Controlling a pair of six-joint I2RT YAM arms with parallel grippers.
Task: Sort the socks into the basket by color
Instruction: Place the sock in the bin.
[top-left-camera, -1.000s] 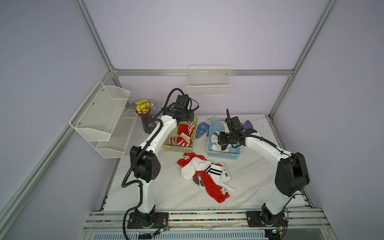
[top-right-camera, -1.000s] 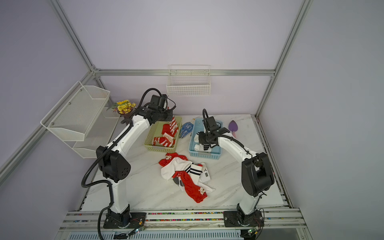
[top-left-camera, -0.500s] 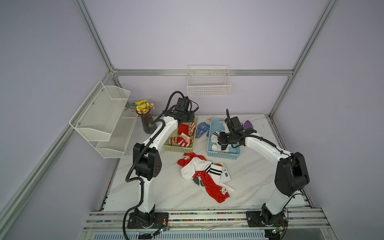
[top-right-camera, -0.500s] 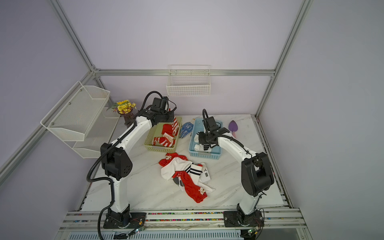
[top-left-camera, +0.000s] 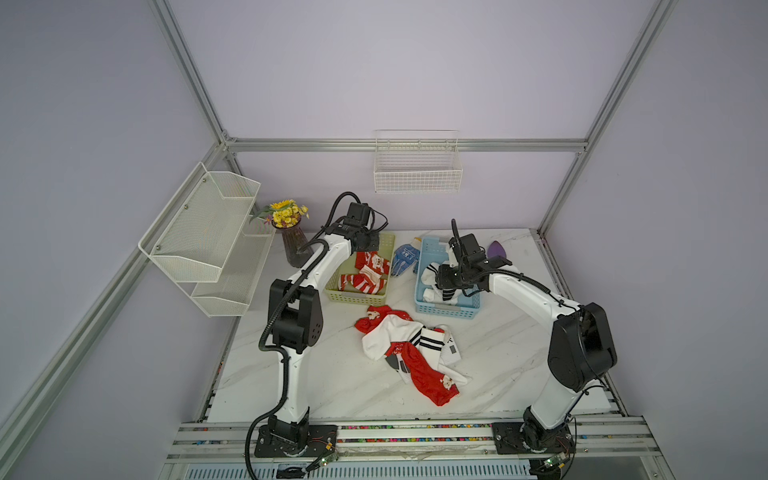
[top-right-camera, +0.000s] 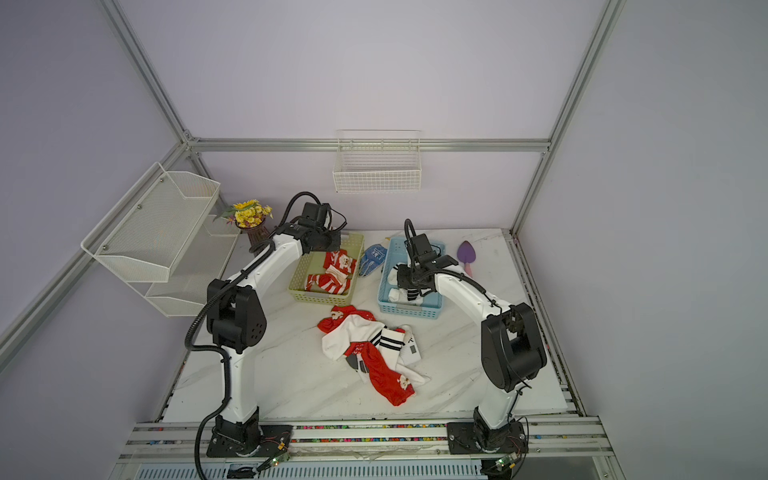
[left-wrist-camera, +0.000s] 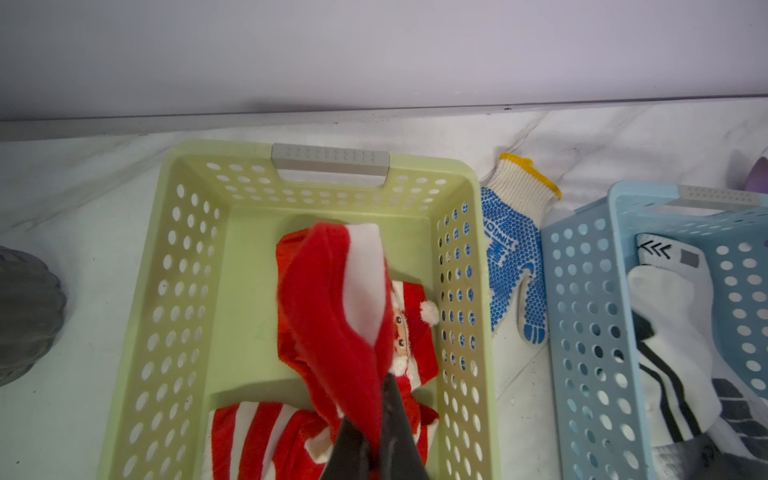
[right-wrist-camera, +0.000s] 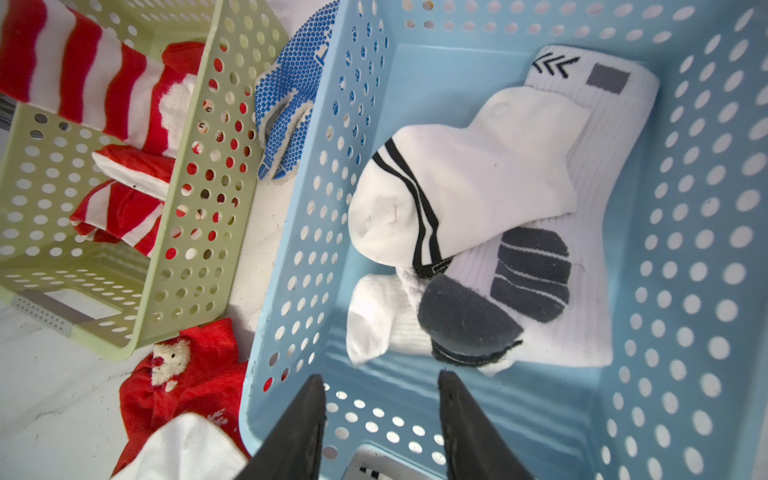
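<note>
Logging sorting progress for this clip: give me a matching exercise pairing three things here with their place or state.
1. left gripper
2. right gripper
3. blue dotted glove

A. lying between the green basket and the blue basket
B. shut on a red sock
C. open over the blue basket

Pairs: 1-B, 2-C, 3-A

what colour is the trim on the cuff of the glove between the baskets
Yellow, edging the glove's white knit cuff; clearest in the left wrist view.

Fuzzy cloth socks (left-wrist-camera: 328, 299); smooth perforated plastic baskets (left-wrist-camera: 249, 291) (slightly glossy); matt marble-patterned table (top-left-camera: 332, 386); rubber-dotted knit glove (left-wrist-camera: 511, 266).
</note>
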